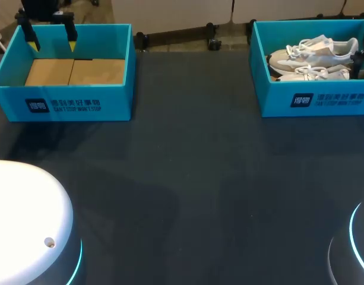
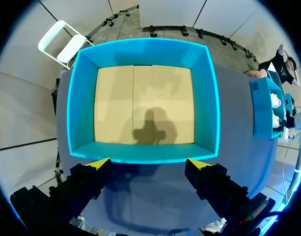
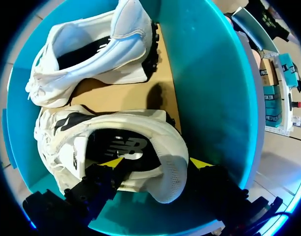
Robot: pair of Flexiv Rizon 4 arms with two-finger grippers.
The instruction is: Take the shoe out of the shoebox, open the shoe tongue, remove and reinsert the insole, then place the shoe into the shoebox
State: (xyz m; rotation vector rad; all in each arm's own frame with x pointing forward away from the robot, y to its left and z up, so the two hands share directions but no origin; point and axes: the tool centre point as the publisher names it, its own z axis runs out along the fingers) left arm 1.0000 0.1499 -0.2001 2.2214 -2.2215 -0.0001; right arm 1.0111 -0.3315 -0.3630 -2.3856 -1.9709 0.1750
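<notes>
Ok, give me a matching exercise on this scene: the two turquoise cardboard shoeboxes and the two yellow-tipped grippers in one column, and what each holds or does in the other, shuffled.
Column one:
1. left turquoise cardboard shoebox
2. right turquoise cardboard shoebox
3. left gripper
4. right gripper

Column two:
A. open, straddling the heel of a white shoe
B. holds two white lace-up shoes
C. only a bare brown floor inside
D. open, hovering over the empty box's edge, holding nothing

Pairs: 1-C, 2-B, 3-D, 4-A

Overhead light drops a shadow of our left hand [image 2: 149, 162] onto the box [image 2: 140, 49] floor; glare bleaches our arm base [image 1: 27, 202] at eight o'clock.
</notes>
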